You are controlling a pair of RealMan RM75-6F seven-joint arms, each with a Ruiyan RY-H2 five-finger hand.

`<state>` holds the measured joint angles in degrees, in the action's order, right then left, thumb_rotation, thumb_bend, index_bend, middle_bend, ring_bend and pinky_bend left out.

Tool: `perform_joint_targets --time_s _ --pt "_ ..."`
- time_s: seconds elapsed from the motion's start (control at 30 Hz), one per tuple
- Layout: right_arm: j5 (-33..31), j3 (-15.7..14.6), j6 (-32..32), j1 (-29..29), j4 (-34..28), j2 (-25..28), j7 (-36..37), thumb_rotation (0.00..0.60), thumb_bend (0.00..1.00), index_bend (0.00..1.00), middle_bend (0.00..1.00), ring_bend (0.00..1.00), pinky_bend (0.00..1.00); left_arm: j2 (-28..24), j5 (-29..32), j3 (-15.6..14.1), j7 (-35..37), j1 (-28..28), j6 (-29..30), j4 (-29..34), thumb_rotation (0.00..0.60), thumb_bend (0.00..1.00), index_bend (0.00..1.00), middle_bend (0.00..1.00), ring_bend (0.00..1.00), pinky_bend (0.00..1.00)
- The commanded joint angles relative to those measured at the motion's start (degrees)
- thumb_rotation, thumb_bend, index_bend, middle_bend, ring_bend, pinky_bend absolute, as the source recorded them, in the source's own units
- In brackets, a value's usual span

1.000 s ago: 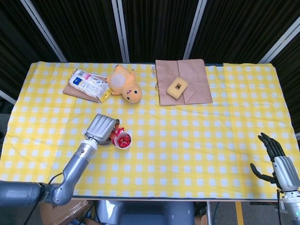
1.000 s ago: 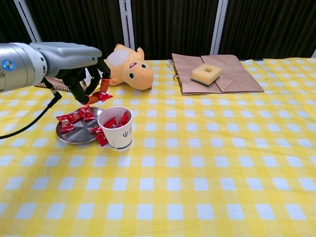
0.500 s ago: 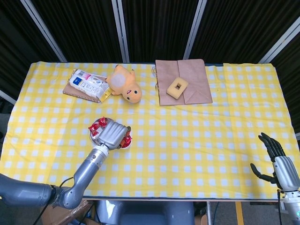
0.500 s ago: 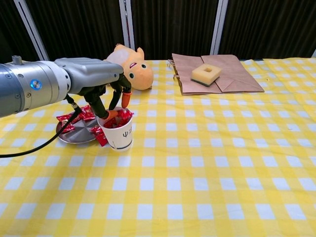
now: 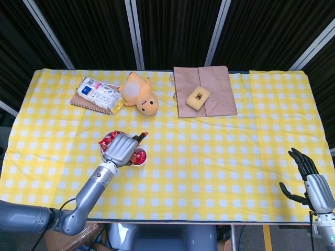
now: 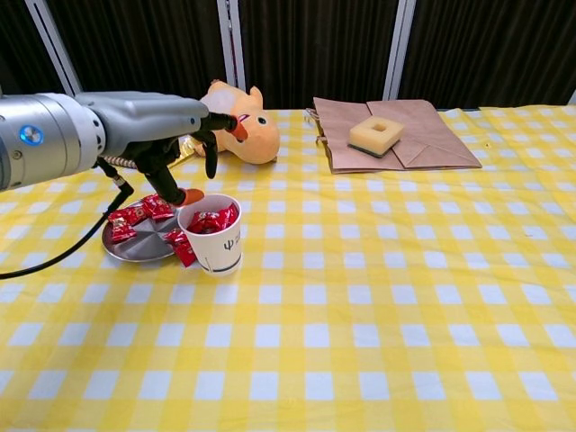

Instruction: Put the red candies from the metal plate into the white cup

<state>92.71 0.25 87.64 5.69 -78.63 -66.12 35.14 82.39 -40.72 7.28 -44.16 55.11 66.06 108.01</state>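
Left hand (image 6: 184, 144) hovers above the white paper cup (image 6: 212, 239), fingers spread, nothing between them; one orange-tipped finger points toward the plush, another hangs down beside the cup's far-left rim. Head view shows the same hand (image 5: 121, 149) over the gap between cup and plate.

White paper cup stands upright, touching the right edge of the round metal plate (image 6: 135, 247). Several red wrapped candies (image 6: 214, 220) show heaped inside it, near the rim.

Candies left on the plate: a cluster (image 6: 137, 216) at its far-left side, wrappers lying roughly left-right. One more red candy (image 6: 183, 247) is wedged between plate edge and cup wall, tilted.

Key relation: remaining candies lie down and to the left of the hand, on the side of the plate away from the cup. The left hand is by far the nearer. Right hand (image 5: 310, 180) sits at the table's near-right corner, well apart, fingers extended and open, holding nothing.

Room: open checked cloth to the left and front of the plate. Behind it, an orange plush toy (image 6: 238, 121) and a printed snack packet (image 5: 98, 95) on a notebook, both clear of the plate. Judgement: the cup close against the plate is the main thing to avoid knocking on the next reach.
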Motion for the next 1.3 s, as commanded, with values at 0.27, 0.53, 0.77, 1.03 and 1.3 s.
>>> perform_joint_targets --time_s 0.27,0.53,0.77,1.03,1.3 --pt "-0.03 0.02 -0.1 0.05 -0.02 -0.1 -0.19 0.6 0.42 0.0 0.0 0.0 0.0 -4.99 -1.89 -1.73 -0.34 -1.13 -1.09 1.68 0.6 0.83 0.03 0.83 0.9 0.94" --pt "-0.09 0.05 -0.15 0.07 0.05 -0.06 -0.04 0.6 0.42 0.0 0.0 0.0 0.0 -8.29 4.26 -5.19 -4.92 0.53 -5.37 2.15 0.6 0.87 0.1 0.86 0.91 0.94" --pt "0.02 0.02 -0.07 0.06 0.12 -0.06 -0.02 0.6 0.42 0.0 0.0 0.0 0.0 -8.76 8.29 -7.92 -6.91 1.38 -7.3 0.96 0.6 0.87 0.13 0.86 0.91 0.94" --pt "-0.01 0.04 -0.05 0.04 0.11 -0.06 -0.02 0.6 0.42 0.0 0.0 0.0 0.0 -6.01 12.63 -9.84 -8.0 2.42 -8.98 -2.87 0.6 0.87 0.14 0.86 0.91 0.94" --pt "-0.09 0.09 -0.03 0.04 0.14 0.01 0.22 0.6 0.42 0.0 0.0 0.0 0.0 -0.81 14.6 -8.97 -7.98 4.06 -9.55 -6.95 0.6 0.86 0.12 0.86 0.91 0.94"
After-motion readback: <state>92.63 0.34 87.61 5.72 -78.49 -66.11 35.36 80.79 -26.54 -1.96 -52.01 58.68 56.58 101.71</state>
